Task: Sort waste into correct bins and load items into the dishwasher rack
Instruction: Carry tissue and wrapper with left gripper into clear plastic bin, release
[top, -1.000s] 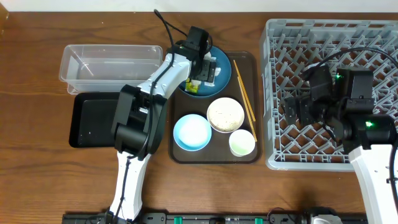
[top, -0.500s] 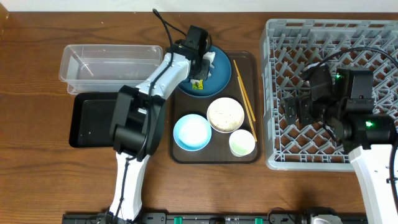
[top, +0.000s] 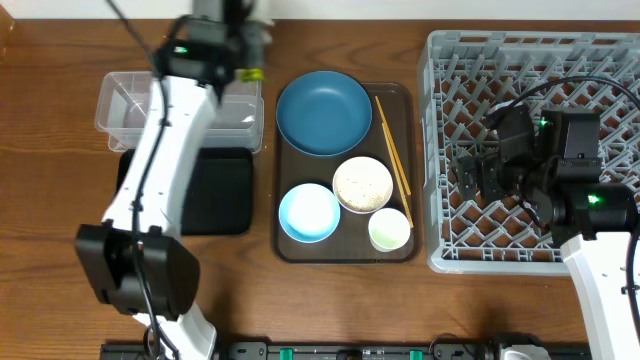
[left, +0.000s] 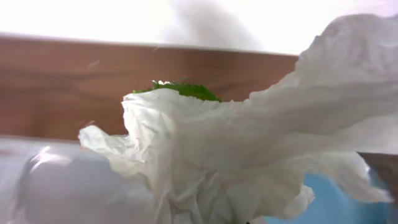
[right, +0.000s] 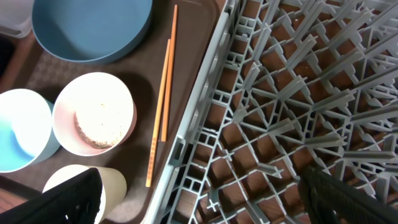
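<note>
My left gripper is raised over the far right corner of the clear tub, shut on the crumpled white tissue paper. The tissue fills the left wrist view and hides the fingers. A yellow-green wrapper scrap hangs with the tissue and peeks out behind it. The dark-blue plate lies bare on the brown tray. My right gripper stands open over the left side of the grey rack, holding nothing.
On the brown tray lie the chopsticks, a white bowl with rice, a light-blue bowl and a small cup. The black tray sits in front of the tub, partly under my left arm.
My left gripper shut on the tissue on the plate, lifted it and swung left and back to the tub. The plate is now bare. The right arm has not moved.
</note>
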